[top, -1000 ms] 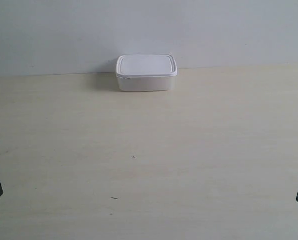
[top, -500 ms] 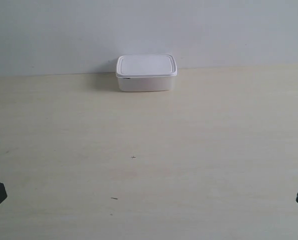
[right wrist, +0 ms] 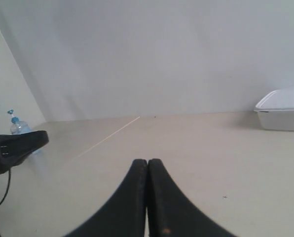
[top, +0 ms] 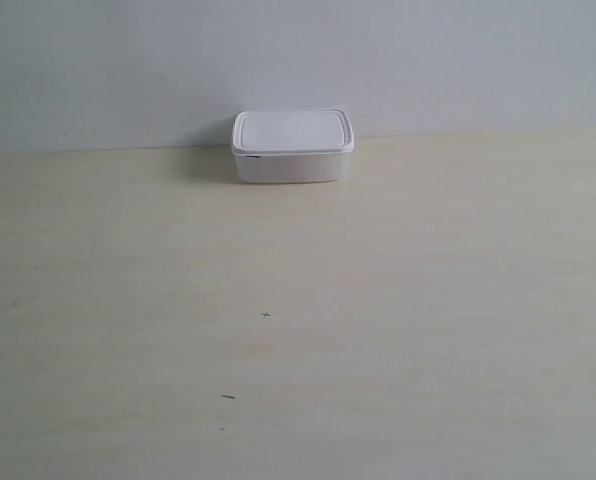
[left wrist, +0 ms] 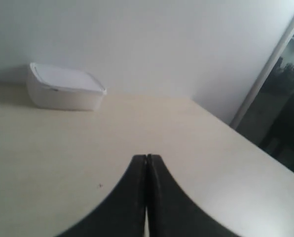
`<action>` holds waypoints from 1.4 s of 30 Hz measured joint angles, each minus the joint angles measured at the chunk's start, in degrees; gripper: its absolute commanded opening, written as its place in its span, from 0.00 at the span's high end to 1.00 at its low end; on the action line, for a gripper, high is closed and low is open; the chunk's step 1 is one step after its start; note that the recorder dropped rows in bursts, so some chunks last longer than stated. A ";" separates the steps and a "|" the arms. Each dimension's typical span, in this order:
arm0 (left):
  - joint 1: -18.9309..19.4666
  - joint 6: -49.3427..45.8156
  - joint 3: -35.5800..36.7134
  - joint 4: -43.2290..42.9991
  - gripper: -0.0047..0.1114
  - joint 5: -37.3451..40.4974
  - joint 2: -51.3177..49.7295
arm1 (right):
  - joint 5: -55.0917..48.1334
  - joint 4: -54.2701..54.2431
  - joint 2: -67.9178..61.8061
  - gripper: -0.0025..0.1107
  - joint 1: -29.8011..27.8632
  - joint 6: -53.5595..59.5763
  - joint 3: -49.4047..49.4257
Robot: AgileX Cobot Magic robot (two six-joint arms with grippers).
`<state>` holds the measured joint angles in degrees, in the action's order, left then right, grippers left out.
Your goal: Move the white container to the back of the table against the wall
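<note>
- Nearest me, my left tool (left wrist: 146, 159) and right tool (right wrist: 147, 161) are both pressed together, holding nothing.
- The arm at the exterior view's left has dropped out of frame since a moment ago.
- Far across the bench (top: 308, 300), the white container (top: 293, 146) sits against the wall (top: 298, 60); I judge the job done.

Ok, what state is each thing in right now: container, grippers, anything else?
white container: upright, lid on, at the back of the table by the wall, ungripped.
left gripper: shut, empty, well short of the container.
right gripper: shut, empty, well short of the container.
pump bottle: upright, blue pump top on.
</note>
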<state>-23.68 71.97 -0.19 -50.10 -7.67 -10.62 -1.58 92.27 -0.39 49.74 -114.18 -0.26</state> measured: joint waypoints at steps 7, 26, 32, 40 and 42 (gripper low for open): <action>1.81 0.00 0.00 -0.15 0.96 0.00 9.99 | 0.00 0.00 0.00 0.98 -7.67 0.00 0.00; 30.63 0.00 0.00 -0.39 0.96 -0.11 10.30 | 0.00 0.00 0.00 0.98 -36.88 0.11 0.00; 37.82 0.00 0.00 -0.39 0.96 -0.11 10.30 | 0.00 0.00 0.00 0.98 -44.03 0.11 0.00; 39.62 0.00 0.00 -0.39 0.96 -0.11 10.30 | 0.00 0.00 0.00 0.98 -47.38 0.11 0.00; 39.62 0.00 0.00 -0.39 0.96 -0.11 10.30 | 0.00 0.00 0.00 0.98 -47.41 0.11 0.00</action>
<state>15.94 71.97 -0.19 -50.49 -7.77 -0.32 -1.58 92.27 -0.39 2.32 -114.06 -0.26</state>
